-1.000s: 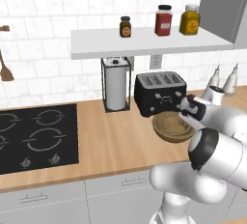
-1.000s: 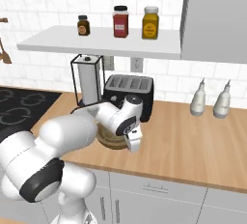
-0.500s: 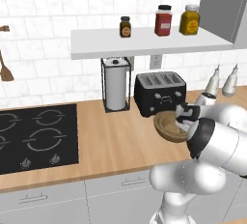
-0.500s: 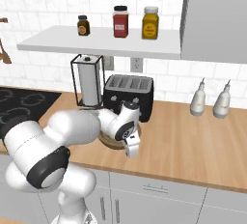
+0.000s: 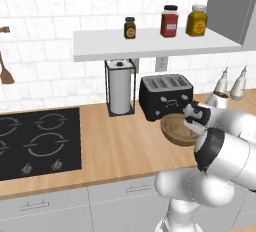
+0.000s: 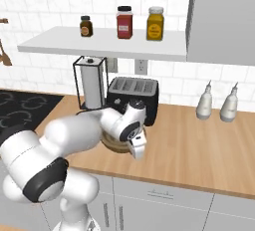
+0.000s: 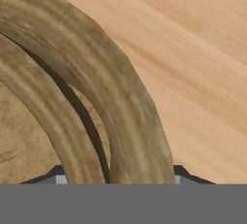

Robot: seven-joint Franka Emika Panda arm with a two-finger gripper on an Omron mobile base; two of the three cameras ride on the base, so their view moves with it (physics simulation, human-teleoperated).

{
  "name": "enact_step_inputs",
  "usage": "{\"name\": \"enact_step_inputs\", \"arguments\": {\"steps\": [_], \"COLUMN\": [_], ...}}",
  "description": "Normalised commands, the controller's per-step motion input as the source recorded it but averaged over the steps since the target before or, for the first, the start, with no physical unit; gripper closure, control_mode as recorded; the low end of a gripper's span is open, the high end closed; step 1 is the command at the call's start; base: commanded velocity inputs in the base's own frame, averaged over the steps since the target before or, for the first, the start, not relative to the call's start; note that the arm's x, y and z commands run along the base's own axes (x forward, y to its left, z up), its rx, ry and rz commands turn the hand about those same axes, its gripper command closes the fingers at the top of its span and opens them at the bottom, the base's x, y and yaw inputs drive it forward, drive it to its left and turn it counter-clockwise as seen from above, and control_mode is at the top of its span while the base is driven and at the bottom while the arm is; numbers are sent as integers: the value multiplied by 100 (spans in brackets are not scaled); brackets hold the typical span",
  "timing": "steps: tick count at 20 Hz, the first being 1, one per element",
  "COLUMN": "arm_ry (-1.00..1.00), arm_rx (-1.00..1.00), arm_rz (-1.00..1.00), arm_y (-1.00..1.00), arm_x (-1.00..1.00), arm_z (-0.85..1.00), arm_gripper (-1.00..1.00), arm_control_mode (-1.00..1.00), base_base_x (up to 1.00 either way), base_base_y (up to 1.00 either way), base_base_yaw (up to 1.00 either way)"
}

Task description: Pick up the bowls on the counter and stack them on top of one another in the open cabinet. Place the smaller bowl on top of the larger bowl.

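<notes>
Looking down the hand camera, the big thing is the counter (image 7: 202,49): pale wood with soft diagonal grain, running long and flat, and the base cameras show grey drawer fronts under it. Above it hangs the shelf (image 5: 100,46), a thick plain white slab against white tiles. The hob (image 5: 35,143) is a flat black square with four rings, set into the counter at the left. A boxy black toaster (image 5: 165,95) with four slots sits by the wall, and next to it is a white paper roll (image 5: 120,93) standing in a thin black wire frame. Now the bowls: both are on the counter right in front of the toaster, not on the shelf. The larger bowl (image 7: 120,88) shows as a thick, rounded rim of brown wood with streaky grain. The smaller bowl (image 7: 53,117) looks to be sitting inside it, with a thinner rim of much the same brown and a dark shadowed gap between the two. From the left base camera they read as one round wooden shape (image 5: 175,130), half hidden by the arm. The gripper (image 7: 118,172) is down at that rim with its fingertips (image 7: 57,172) spread wide, both rims sitting between them. I can't tell if the tips actually touch the wood. Two pale, slim-necked bottles (image 6: 204,103) stand further right, and three small jars (image 5: 169,21) sit on the shelf.
</notes>
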Motion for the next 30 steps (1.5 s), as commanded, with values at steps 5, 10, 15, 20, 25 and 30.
{"name": "enact_step_inputs", "arguments": {"steps": [5,10,15,20,25,30], "arm_ry": [-42,-62,-56,-41,-26,10], "arm_rx": [0,-1,-7,-5,-9,-3], "arm_rz": [0,0,6,13,14,0], "arm_y": [1,20,70,98,100,100], "arm_x": [-74,-88,-60,-44,-21,60], "arm_z": [95,100,100,100,100,72], "arm_gripper": [100,100,100,100,100,100], "arm_control_mode": [-100,-100,-100,-100,-100,-100], "base_base_x": [0,0,0,0,0,0], "base_base_y": [0,0,0,0,0,0], "base_base_yaw": [0,0,0,0,0,0]}}
